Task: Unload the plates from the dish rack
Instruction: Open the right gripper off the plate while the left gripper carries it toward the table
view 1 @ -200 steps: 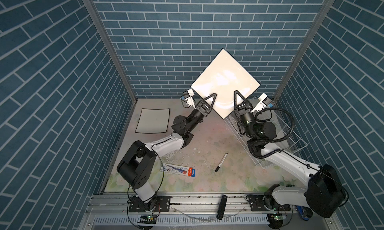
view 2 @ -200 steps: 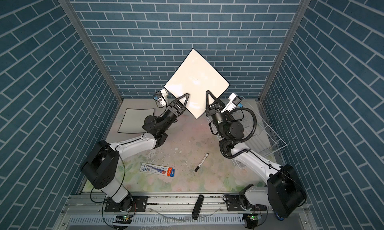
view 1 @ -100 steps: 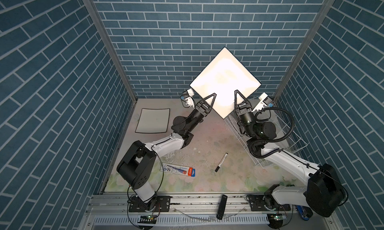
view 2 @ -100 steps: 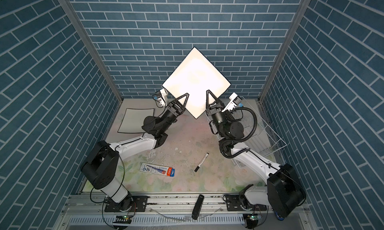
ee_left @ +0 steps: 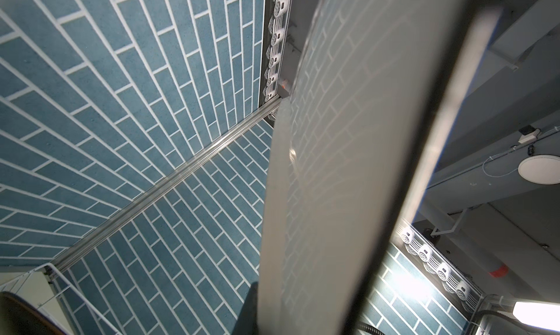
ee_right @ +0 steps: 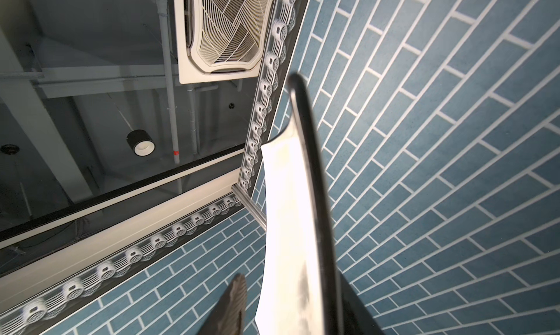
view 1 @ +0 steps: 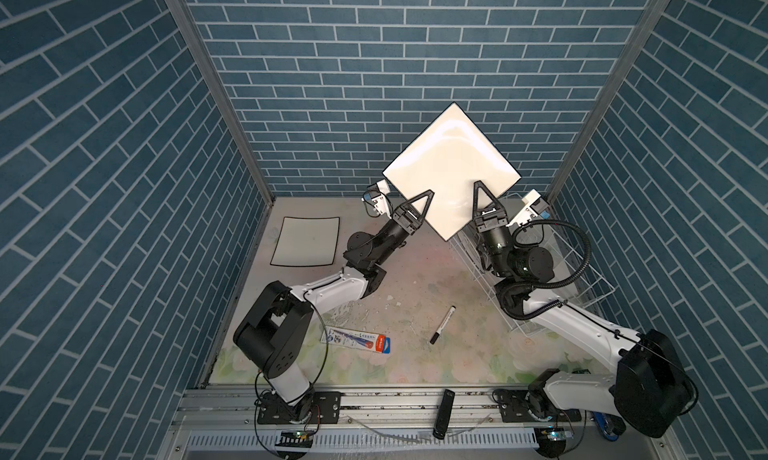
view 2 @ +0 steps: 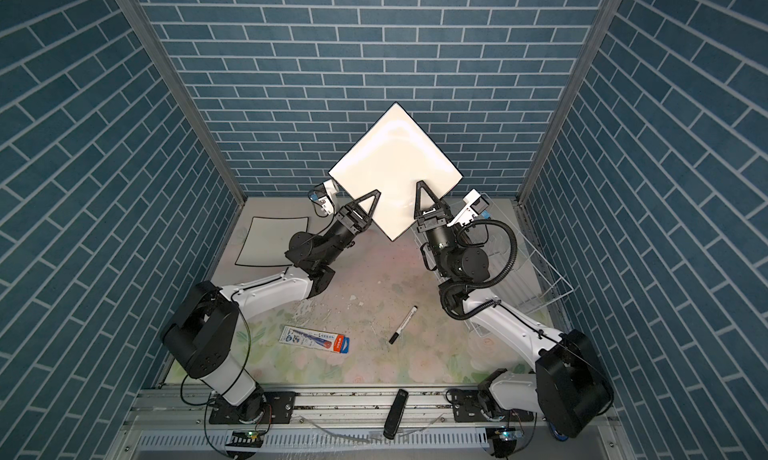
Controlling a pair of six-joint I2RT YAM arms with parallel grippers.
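A large white square plate (view 1: 451,166) with a thin black rim hangs high in the air, standing on one corner, in both top views (view 2: 395,162). My left gripper (view 1: 420,206) is shut on its lower left edge; in the left wrist view the plate (ee_left: 333,167) fills the space between the jaws. My right gripper (view 1: 480,192) is at the lower right edge and stands open: in the right wrist view one finger (ee_right: 235,303) is clear of the plate (ee_right: 288,227). A second black-rimmed plate (view 1: 305,241) lies flat at the table's far left. The dish rack (view 1: 582,270) stands under the right arm.
A black marker (view 1: 442,325) lies mid-table and a flat printed packet (view 1: 357,340) nearer the front. A black bar-shaped device (view 1: 442,408) rests on the front rail. Blue brick walls enclose the table on three sides.
The raised plate has turned slightly in the air. My right gripper's jaws have parted from its edge, while the left gripper has tightened on it.
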